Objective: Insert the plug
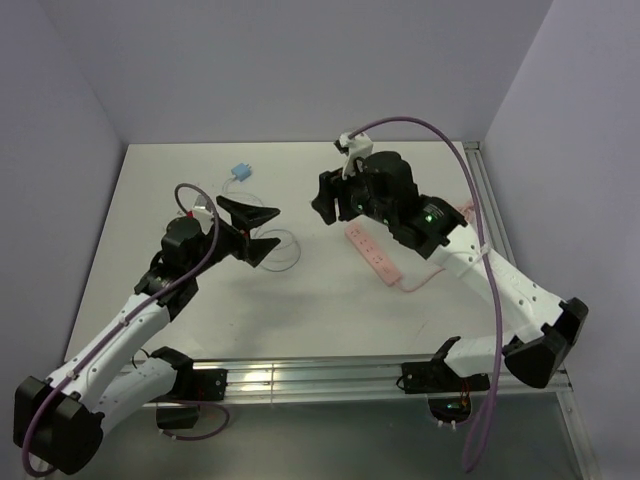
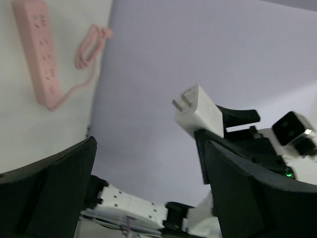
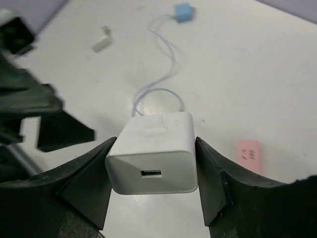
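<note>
My right gripper (image 1: pixel 330 200) is shut on a white USB charger plug (image 3: pixel 153 157), held above the table with its USB port facing the wrist camera. In the left wrist view the same plug (image 2: pixel 197 112) shows its two prongs pointing away from the right fingers. The pink power strip (image 1: pixel 372 251) lies flat on the table just below and right of the right gripper; it also shows in the left wrist view (image 2: pixel 37 54) and partly in the right wrist view (image 3: pixel 249 154). My left gripper (image 1: pixel 262 228) is open and empty, left of the plug, raised and pointing toward it.
A blue plug (image 1: pixel 240 171) with a thin pale cable (image 3: pixel 158 89) lies at the back of the table. A small white piece (image 3: pixel 102 43) lies near it. The strip's pink cord (image 2: pixel 89 44) is coiled toward the right table edge.
</note>
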### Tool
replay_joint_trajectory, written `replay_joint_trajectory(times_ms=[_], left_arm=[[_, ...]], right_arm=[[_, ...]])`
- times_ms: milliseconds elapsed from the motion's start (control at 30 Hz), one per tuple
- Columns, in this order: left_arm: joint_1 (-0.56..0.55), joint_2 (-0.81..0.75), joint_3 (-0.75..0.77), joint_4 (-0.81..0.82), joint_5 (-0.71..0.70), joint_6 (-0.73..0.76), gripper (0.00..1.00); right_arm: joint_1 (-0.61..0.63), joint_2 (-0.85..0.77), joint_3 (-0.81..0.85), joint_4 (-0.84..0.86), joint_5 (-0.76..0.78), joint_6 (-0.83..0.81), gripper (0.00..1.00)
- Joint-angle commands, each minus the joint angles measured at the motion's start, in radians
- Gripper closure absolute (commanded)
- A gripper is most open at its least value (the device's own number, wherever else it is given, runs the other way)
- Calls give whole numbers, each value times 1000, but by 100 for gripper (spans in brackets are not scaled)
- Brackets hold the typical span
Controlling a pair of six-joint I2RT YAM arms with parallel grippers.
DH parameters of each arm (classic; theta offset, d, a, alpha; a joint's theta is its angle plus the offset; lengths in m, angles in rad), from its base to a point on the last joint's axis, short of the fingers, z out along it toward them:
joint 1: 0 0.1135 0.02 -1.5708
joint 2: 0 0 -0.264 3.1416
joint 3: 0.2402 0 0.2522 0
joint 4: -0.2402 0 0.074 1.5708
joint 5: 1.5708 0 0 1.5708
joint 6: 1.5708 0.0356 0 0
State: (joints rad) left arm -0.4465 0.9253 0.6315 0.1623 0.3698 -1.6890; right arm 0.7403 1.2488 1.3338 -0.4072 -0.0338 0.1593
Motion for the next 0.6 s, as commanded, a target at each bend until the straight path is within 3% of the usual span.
replay_joint_trajectory(times_ms=[0,300,567], left_arm=[[2,-48,68,-246,-196,245,7],[2,-118,63,-262,-263,482,12],[2,-121,79,-271,-195,606,13]], right_arm=[[-39,84,145,-304,167,-7,100],[-192,331,254,-482,117,-132,100],[-271,468,229,-449,112,-248,100]])
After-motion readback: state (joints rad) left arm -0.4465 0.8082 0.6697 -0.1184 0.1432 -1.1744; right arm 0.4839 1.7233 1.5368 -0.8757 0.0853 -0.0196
